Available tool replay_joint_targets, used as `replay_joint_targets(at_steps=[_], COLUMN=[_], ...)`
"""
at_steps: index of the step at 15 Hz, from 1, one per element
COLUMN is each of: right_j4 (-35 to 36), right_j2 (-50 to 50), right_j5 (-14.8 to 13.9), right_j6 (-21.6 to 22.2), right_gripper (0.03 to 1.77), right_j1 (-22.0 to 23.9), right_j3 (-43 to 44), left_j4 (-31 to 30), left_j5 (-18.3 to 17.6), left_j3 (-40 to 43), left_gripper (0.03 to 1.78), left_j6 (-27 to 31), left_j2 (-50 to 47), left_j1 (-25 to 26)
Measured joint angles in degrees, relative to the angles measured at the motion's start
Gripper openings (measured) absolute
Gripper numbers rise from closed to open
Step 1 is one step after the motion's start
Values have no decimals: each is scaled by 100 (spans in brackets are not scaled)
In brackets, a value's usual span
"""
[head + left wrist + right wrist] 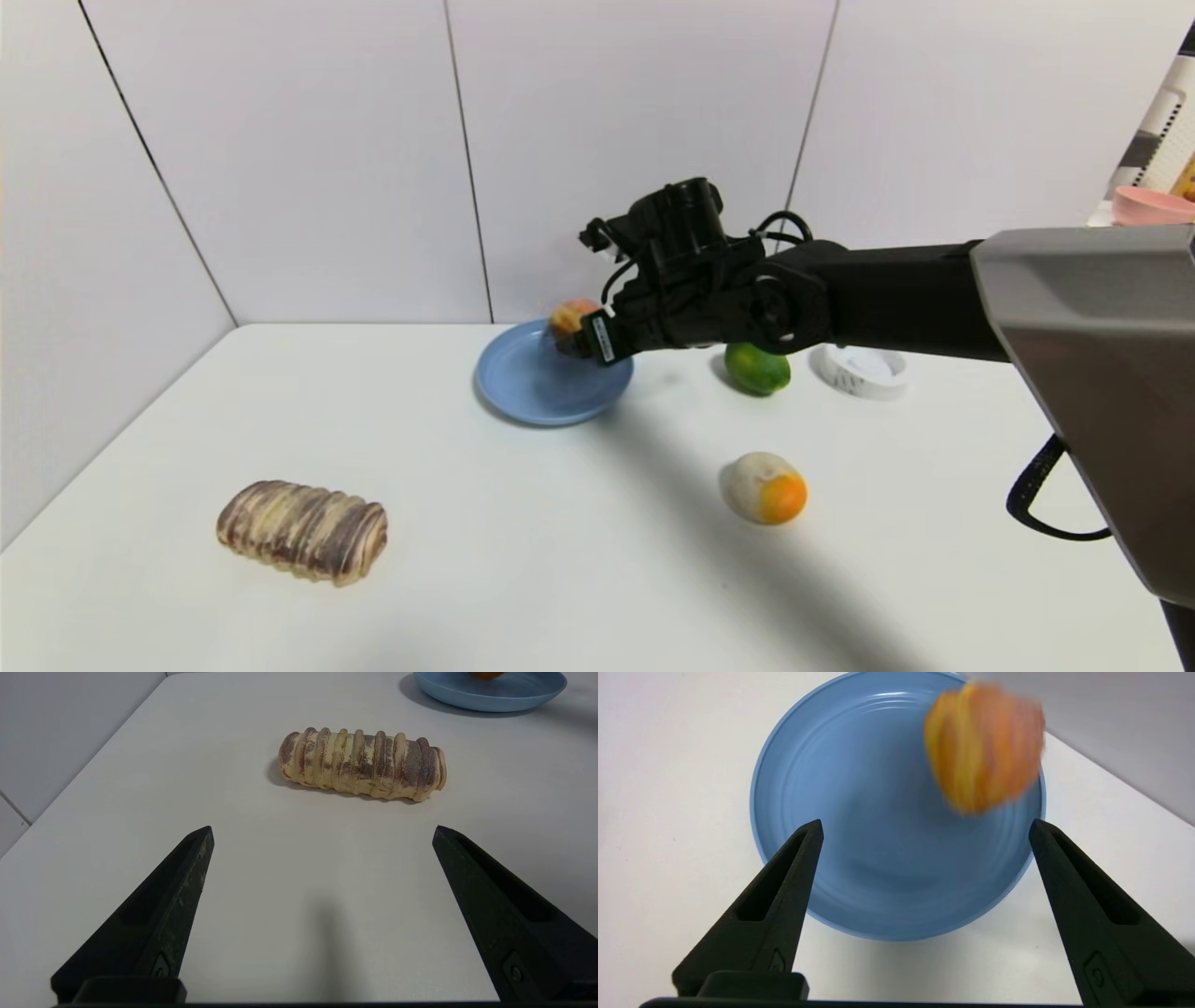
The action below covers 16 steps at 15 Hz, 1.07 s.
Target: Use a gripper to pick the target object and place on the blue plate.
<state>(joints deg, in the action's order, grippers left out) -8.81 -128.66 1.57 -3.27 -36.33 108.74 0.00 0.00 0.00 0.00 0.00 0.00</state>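
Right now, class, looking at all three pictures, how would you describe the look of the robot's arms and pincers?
The right arm is matte black with a grey angular shell nearer the body, looped black cables and a small white label by the wrist. The right pincer and the left pincer each have two flat, tapering black fingers with recessed slots.

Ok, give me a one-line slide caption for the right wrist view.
Open right claw above the blue plate, with the blurred orange bun free of its fingers over the plate's far side.
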Motion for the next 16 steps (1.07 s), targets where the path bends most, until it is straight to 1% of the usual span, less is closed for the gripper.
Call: replay_joint_targets(at_steps=[2, 5, 7, 8, 10, 13, 14, 16], right_j4=[-184, -918, -1565, -1777, -1987, -1816, -1618, -905], right_j2=[245, 1076, 1915, 2313, 3323, 4898, 5460, 6665], right_j5=[2, 2, 10, 13, 22, 18, 11, -1], right_j6=[43, 82, 129, 158, 195, 222, 223, 228], right_gripper=[158, 162, 164, 165, 166, 168, 168, 169], right_j1=[56, 373, 741, 913, 1425, 2220, 2462, 2900], right_j3=[-139, -756, -1459, -1853, -2870, -4400, -5014, -6450], left_j4=[0, 0, 0, 0, 0, 0, 0, 0], left_j5=[0, 0, 0, 0, -2, 0, 0, 0], left_j3=[0, 0, 0, 0, 0, 0, 0, 0], left_gripper=[169, 169, 169, 169, 169, 169, 169, 169], left_j6=[0, 0, 0, 0, 0, 0, 0, 0], left_j2=[0, 0, 0, 0, 0, 0, 0, 0], left_j1=[0, 0, 0, 0, 0, 0, 0, 0])
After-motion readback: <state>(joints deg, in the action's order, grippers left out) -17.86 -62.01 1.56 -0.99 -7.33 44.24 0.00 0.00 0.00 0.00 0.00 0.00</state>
